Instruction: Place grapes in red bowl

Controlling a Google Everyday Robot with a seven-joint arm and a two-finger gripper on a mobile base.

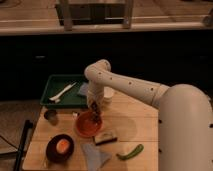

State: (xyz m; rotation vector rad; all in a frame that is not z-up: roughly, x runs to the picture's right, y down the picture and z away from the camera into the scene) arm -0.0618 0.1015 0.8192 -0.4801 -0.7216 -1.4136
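The red bowl (85, 128) sits on the wooden table (130, 125), left of centre. My gripper (95, 113) hangs from the white arm (125, 85), pointing down over the bowl's far rim, just above its inside. Something dark shows at the gripper's tip, but I cannot make out whether it is the grapes. No grape cluster shows anywhere else on the table.
A green tray (57, 82) with a white utensil (62, 93) lies at the back left. A dark bowl (51, 153) holding an orange thing stands front left. Also here are a small cup (50, 116), a small block (106, 137), a grey cloth (95, 155) and a curved green vegetable (130, 151).
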